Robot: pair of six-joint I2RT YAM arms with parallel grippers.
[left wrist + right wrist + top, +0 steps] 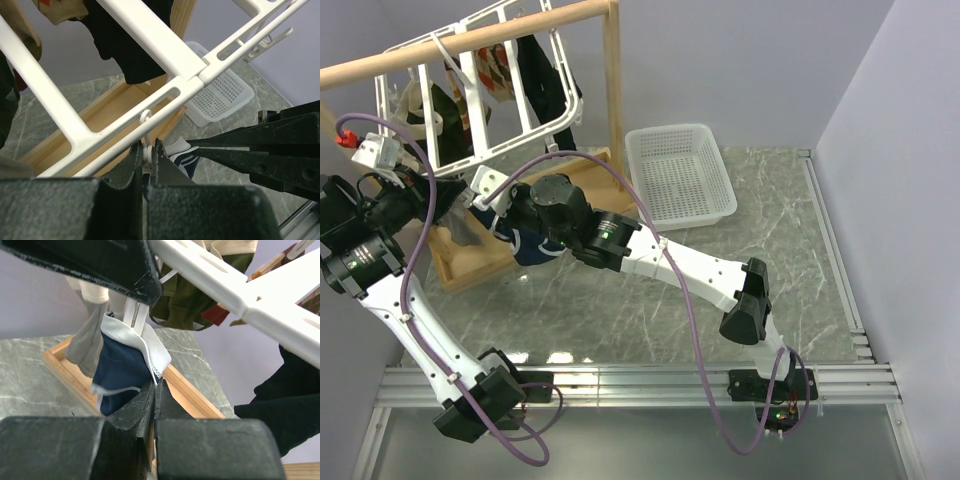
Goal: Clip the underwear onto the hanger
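Beneath the hanger point(150, 37), left jaws nearly together on a clip point(147, 151), right jaws tight on the underwear point(120, 370).

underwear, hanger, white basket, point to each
underwear point(120, 372): right wrist view, navy fabric panel
hanger point(150, 31): left wrist view, white cross bar
white basket point(680, 180): top external view, mesh floor

A white perforated basket point(672, 133) sat on the grey marble tabletop point(780, 240), just right of a wooden tray point(460, 268). A black garment point(545, 85) hung below the wooden rail point(470, 38).
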